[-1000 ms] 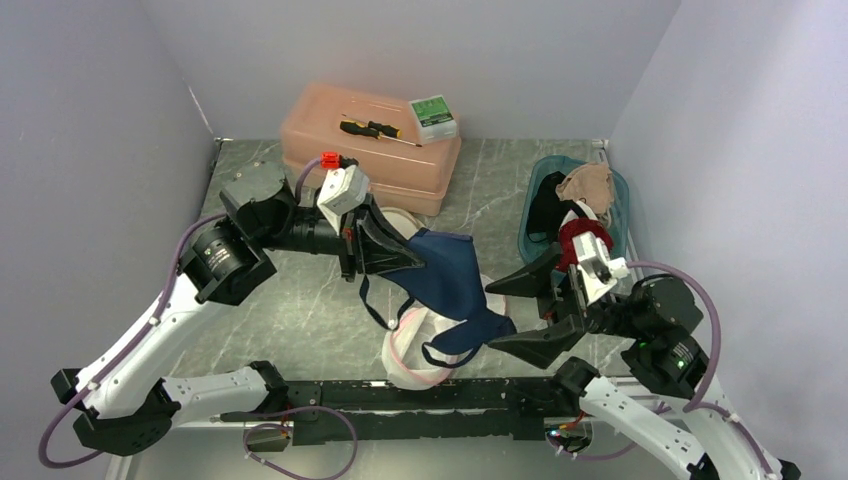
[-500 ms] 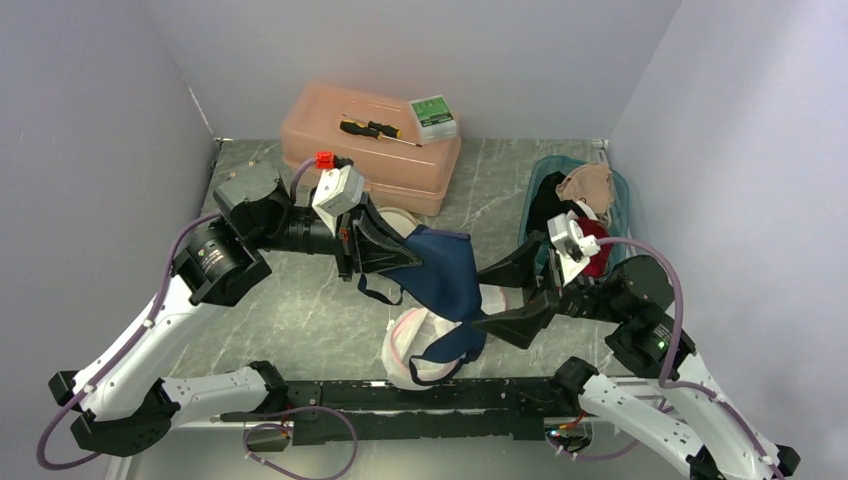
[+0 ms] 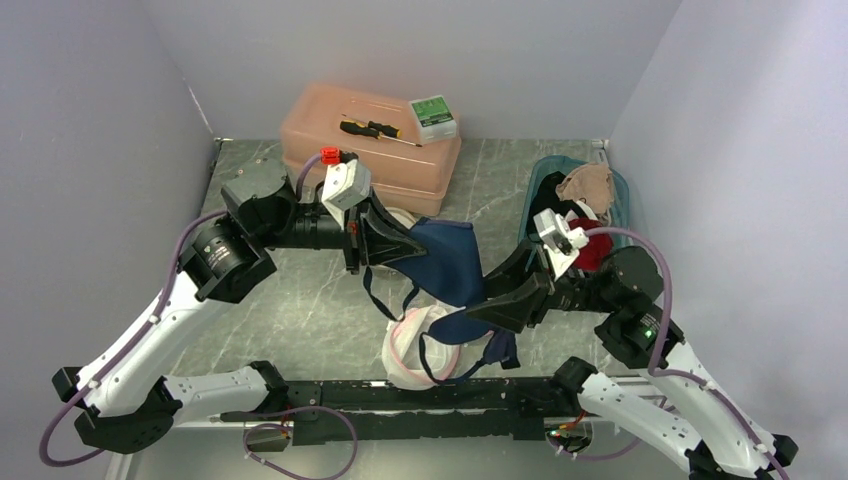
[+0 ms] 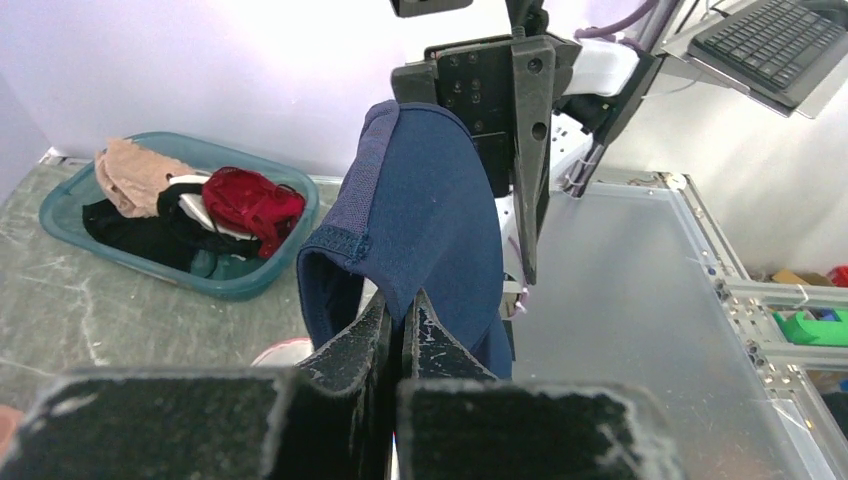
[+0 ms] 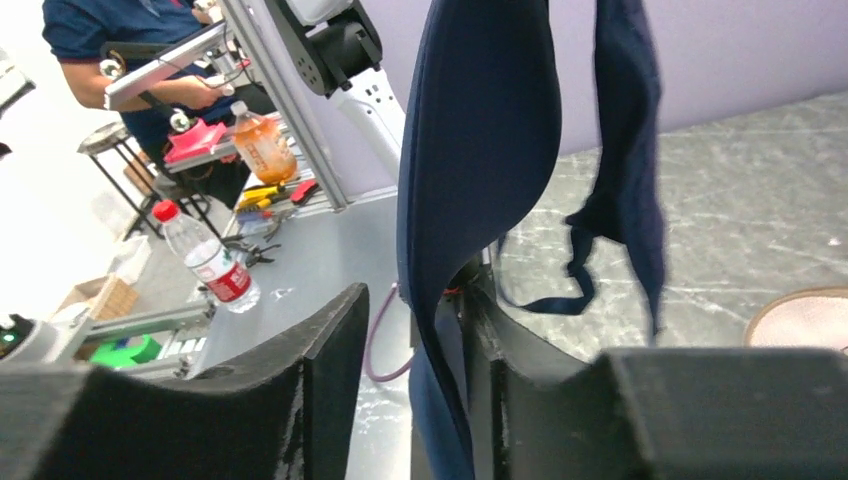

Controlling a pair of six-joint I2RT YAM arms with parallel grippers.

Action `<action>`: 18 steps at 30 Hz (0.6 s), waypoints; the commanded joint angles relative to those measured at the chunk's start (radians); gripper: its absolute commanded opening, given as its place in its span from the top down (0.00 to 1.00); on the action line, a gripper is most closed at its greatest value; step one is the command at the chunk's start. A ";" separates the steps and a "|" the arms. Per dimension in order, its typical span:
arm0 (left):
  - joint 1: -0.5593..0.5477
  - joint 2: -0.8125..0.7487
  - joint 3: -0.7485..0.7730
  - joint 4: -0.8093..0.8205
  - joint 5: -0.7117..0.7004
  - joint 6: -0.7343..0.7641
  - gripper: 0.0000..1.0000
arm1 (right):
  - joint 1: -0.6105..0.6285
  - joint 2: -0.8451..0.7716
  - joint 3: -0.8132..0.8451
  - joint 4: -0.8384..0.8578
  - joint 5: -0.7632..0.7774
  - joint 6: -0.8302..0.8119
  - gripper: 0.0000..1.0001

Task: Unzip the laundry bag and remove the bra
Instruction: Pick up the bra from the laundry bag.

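Observation:
A navy bra [image 3: 450, 270] hangs in the air over the table's middle, and my left gripper [image 3: 405, 250] is shut on its upper edge. The left wrist view shows the cloth [image 4: 430, 200] pinched between the closed tips of that gripper [image 4: 400, 300]. My right gripper [image 3: 478, 305] is at the bra's lower right part. In the right wrist view its jaws [image 5: 415, 290] stand apart around the hanging cloth [image 5: 480, 150]; the right finger touches it and a gap stays on the left. The white and pink mesh laundry bag [image 3: 410, 350] lies crumpled on the table under the bra.
A teal basin [image 3: 612, 195] with several garments sits at the back right, just behind my right arm. A pink storage box [image 3: 370, 150] at the back carries a screwdriver [image 3: 370, 128] and a small green and white box [image 3: 433, 115]. Walls close in on both sides.
My right gripper has swung left onto the bra's lower part and its jaws have narrowed around the cloth. The left gripper keeps its hold, hardly moving.

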 commanded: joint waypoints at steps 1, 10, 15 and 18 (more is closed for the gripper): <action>0.003 -0.015 -0.001 0.053 -0.058 0.014 0.97 | -0.001 0.011 0.013 0.022 -0.015 -0.012 0.69; 0.003 -0.093 -0.093 0.067 -0.297 0.007 0.27 | -0.001 0.004 0.137 -0.178 0.371 -0.106 1.00; 0.003 -0.184 -0.153 0.029 -0.479 -0.008 0.06 | 0.000 0.096 0.331 -0.396 0.816 -0.179 1.00; 0.003 -0.270 -0.221 0.036 -0.579 -0.021 0.06 | 0.000 0.159 0.434 -0.464 0.979 -0.197 1.00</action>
